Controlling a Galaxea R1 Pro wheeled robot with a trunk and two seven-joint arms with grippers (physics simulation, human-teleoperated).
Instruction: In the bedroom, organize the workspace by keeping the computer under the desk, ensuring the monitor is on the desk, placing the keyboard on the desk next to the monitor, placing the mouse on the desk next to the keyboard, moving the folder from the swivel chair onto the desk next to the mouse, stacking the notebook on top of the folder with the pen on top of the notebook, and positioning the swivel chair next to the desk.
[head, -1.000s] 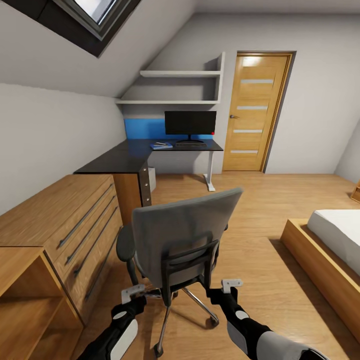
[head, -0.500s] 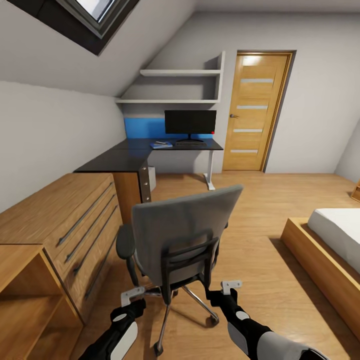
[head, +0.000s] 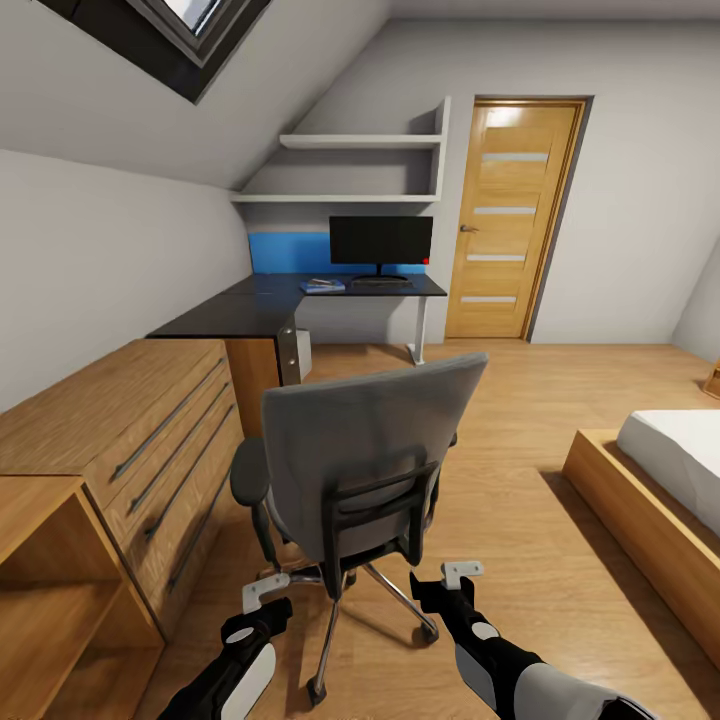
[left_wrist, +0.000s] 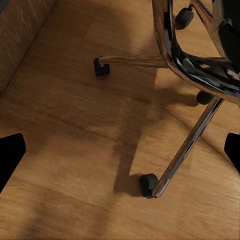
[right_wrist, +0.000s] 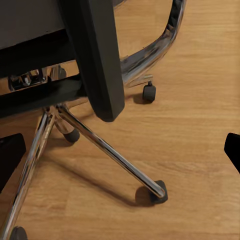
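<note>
Two end effectors, my left (head: 263, 592) and right (head: 452, 578), sit low in the frame with fingers apart, holding nothing, just behind the swivel chair (head: 365, 460) at center. Its chrome base (left_wrist: 187, 75) stands on the wood floor (head: 540, 400). At upper center, the monitor (head: 381, 241) stands on the black surface (head: 250, 310), keyboard (head: 381, 283) before it, blue folder (head: 322, 286) to its left.
</note>
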